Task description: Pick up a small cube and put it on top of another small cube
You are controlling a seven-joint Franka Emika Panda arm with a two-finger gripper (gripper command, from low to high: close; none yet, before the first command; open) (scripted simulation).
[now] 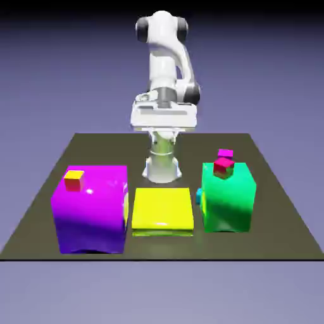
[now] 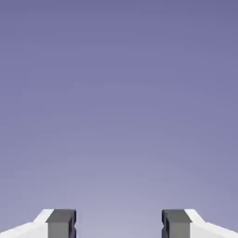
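I see my gripper with its jaws spread wide and nothing between them, facing only the blue-violet backdrop. The cyan cube sits on the dark table, tucked against the green block on the side facing the yellow block. The red cube rests on the green block's top, a magenta cube just behind it.
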